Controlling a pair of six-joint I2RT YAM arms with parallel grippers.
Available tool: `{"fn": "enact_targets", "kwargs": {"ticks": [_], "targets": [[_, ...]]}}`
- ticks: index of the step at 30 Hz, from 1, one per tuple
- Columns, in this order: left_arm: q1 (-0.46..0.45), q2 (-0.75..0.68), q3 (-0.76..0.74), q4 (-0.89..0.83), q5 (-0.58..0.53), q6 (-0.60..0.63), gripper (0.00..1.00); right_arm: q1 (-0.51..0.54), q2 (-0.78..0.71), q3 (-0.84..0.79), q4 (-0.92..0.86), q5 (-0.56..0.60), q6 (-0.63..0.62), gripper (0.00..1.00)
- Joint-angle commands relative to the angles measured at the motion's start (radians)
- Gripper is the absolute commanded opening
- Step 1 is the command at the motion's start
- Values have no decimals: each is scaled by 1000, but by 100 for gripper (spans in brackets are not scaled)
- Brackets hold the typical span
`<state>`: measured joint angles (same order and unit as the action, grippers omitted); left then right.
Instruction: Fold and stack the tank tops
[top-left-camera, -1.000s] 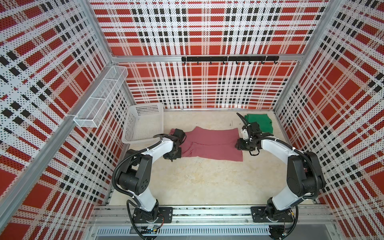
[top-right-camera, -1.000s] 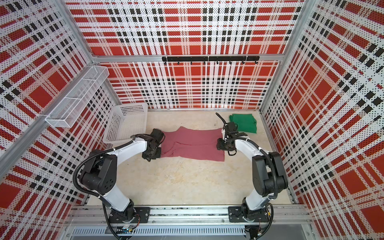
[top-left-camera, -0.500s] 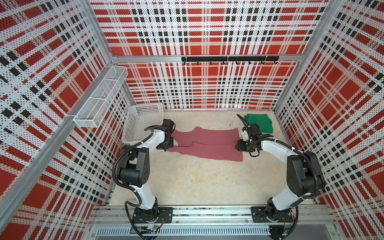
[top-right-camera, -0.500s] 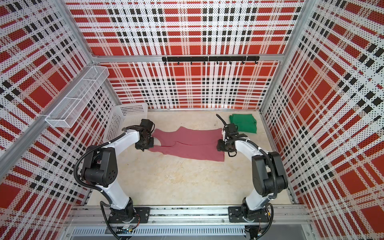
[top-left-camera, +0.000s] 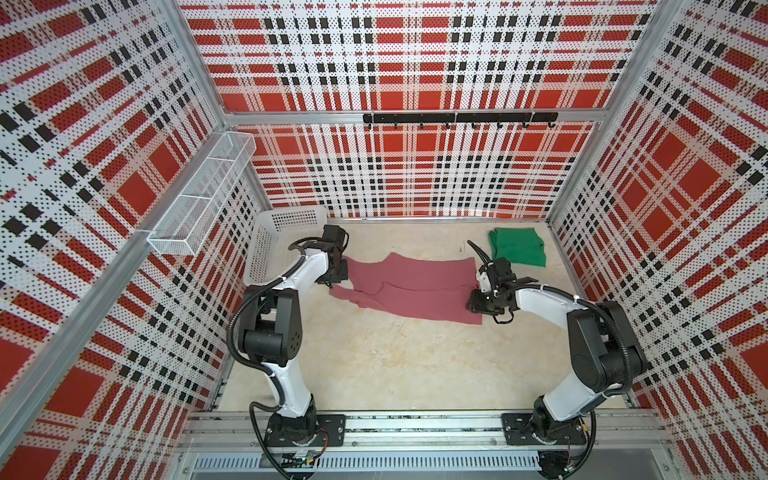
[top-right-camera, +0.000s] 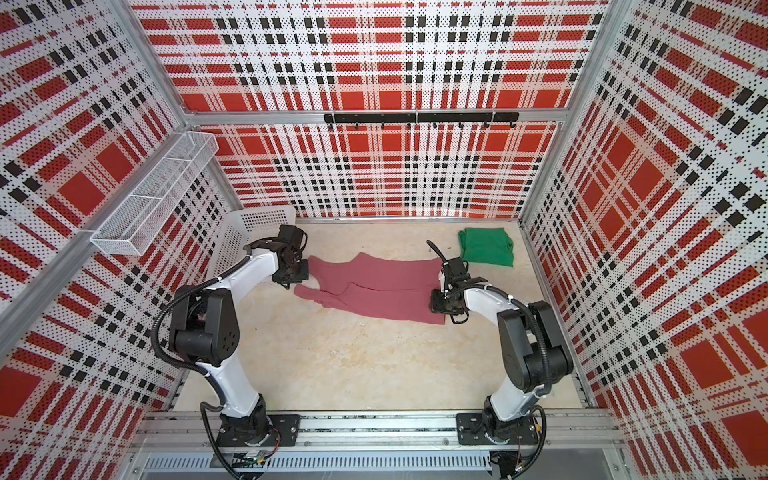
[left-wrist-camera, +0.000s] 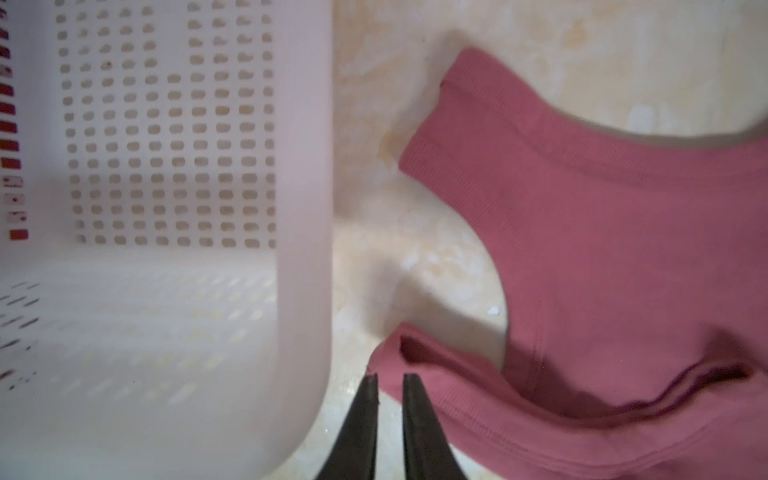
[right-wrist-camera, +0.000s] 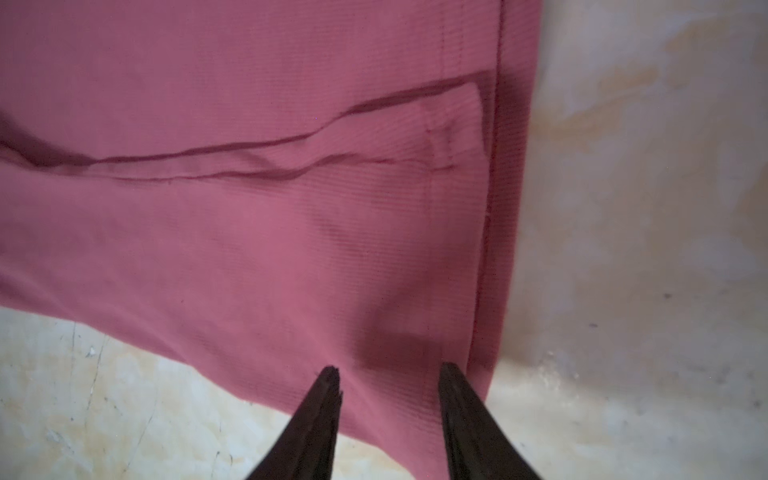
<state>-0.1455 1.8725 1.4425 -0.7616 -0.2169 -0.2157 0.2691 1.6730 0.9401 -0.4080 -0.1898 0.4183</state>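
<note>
Around the bench stand tall walls (top-left-camera: 415, 83) with a red, black and white check pattern, full of little holes. Between them lies the pale beige bench (top-left-camera: 395, 365), blotchy with yellow marks and thin cracks.

Across the far middle of the bench lies the dusty pink cloth tank top (top-left-camera: 415, 291). It is spread flat, with its straps toward the left side and its straight hem toward the right side. A crease runs along its length.

A white plastic basket with holes (top-left-camera: 286, 220) sits in the far left corner, close to the straps. A white wire shelf (top-left-camera: 199, 195) hangs on the left wall above it.

The bright green cloth tank top (top-left-camera: 517, 249) sits folded in the far right corner. It is near the pink one but not touching it. A black rail of hooks (top-left-camera: 457, 118) is on the back wall.

The left end effector (left-wrist-camera: 388, 378) is low, between the basket and one pink strap. Its fingers are a little apart and hold nothing. The right end effector (right-wrist-camera: 388, 374) is open over the hem corner of the pink top and grips nothing.
</note>
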Motion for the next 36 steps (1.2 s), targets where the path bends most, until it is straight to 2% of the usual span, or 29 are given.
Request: {"fn": "enact_targets", "kwargs": {"ticks": [1,6,13,16,20,26,32,36], "targets": [[-3,51,64,7,4,28,20,-8,55,27,58,54,25,40],[-14,48,89,-7,-1,28,23,-41,132,58,87,80,24,37],[-17,-121,-114,31,39,-21,42,-105,158,58,48,132,-10,35],[-11,-219,-212,60,95,-56,46,-147,125,45,24,139,-28,35],[-21,-357,-356,131,190,-133,58,-183,72,52,-2,102,-45,38],[-55,-489,-540,281,166,-208,70,-183,1,78,-18,-12,-50,44],[-53,-429,-575,418,132,-211,72,-170,-29,63,-8,-66,-36,45],[-37,-355,-587,500,149,-218,66,-160,-48,31,5,-74,-23,46]]}}
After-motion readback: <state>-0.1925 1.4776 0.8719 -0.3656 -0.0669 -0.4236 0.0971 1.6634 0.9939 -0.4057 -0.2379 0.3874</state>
